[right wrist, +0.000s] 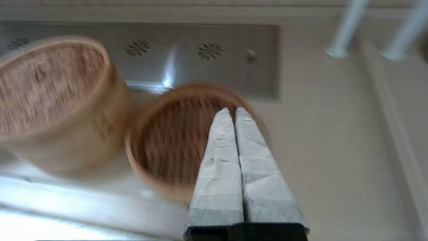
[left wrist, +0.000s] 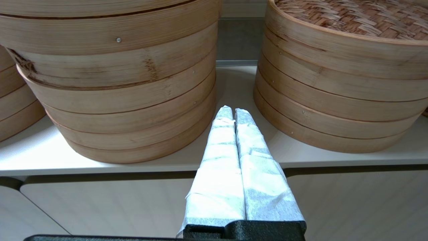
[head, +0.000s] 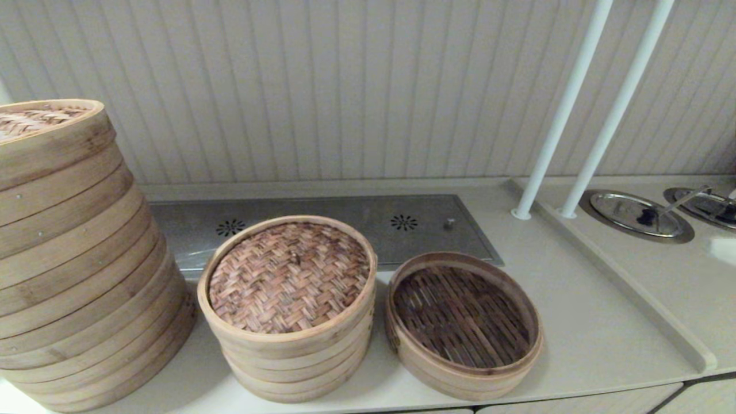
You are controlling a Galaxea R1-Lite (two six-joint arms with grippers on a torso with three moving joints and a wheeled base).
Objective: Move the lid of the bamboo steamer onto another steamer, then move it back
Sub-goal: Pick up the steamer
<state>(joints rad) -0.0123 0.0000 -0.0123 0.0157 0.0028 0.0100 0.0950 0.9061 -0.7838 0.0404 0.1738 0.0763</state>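
Steamers fill the head view: the lid [head: 288, 277] lies flat, woven face up, on top of the middle stack [head: 293, 356], its pale hoop level with that stack's rim. It is round, so it has no long axis to speak of. Just right of the middle stack, nearly touching it, sits the low steamer [head: 463, 328], uncovered, its dark slatted floor tipped slightly toward the camera. Left of the middle stack rises the very tall stack [head: 80, 270], with a paler woven top. Behind the middle stack a steel plate [head: 345, 224] is set into the counter [head: 586, 333], and farther right two white poles [head: 581, 109] stand on the counter. Neither arm shows in this view.

Left wrist view: the left gripper [left wrist: 233, 110] hangs at the counter's front edge, facing the gap between the tall stack [left wrist: 127, 100] and the middle stack [left wrist: 334, 100]; its padded fingers are pressed together with nothing between them. A sliver of the lid [left wrist: 351, 15] shows on the middle stack.

Right wrist view: the right gripper [right wrist: 232, 112] points toward the low steamer [right wrist: 174, 140] from the robot's side, fingers likewise closed on nothing. The lid [right wrist: 46, 83] is blurred but sits on the middle stack beside it.
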